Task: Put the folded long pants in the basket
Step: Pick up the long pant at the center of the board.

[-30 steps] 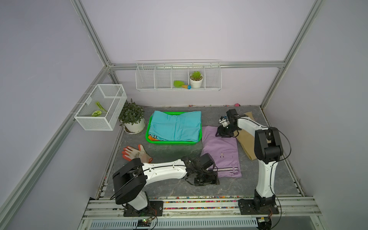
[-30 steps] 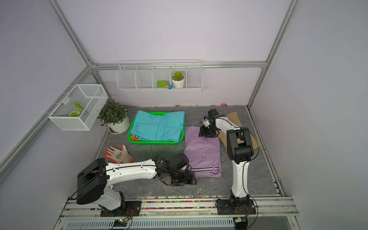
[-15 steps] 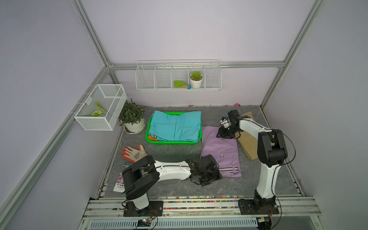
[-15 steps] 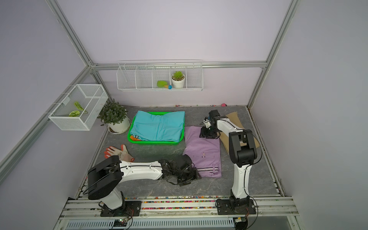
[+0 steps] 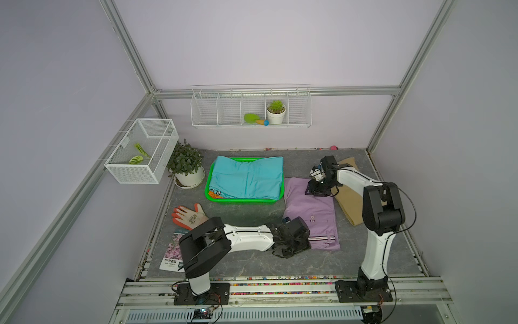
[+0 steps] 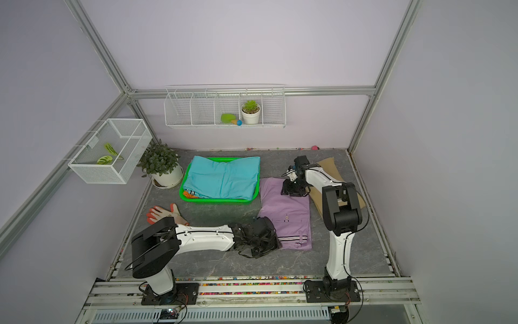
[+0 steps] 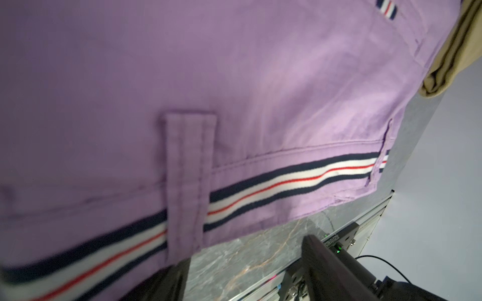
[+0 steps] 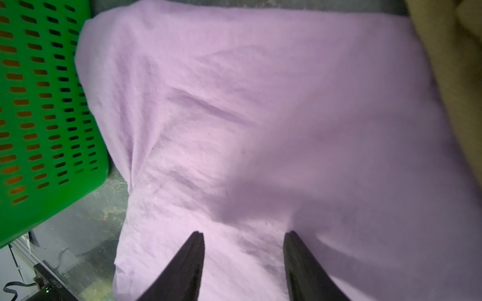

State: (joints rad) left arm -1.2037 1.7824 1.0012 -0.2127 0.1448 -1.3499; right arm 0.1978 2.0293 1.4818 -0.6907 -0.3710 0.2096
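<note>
One lilac pants (image 5: 311, 213) | right gripper (image 8: 243, 234) spread above | left gripper (image 5: 301, 241) maybe gripping

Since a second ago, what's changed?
The left gripper edged toward the striped waistband of the lilac pants. Nothing lifted. The right gripper stays over their far end; basket, teal pants, tan pants, glove unchanged.

Left arm stretched low, left gripper (image 7: 241, 269) parted; right arm extended forward, right gripper (image 8: 243, 260) parted.
</note>
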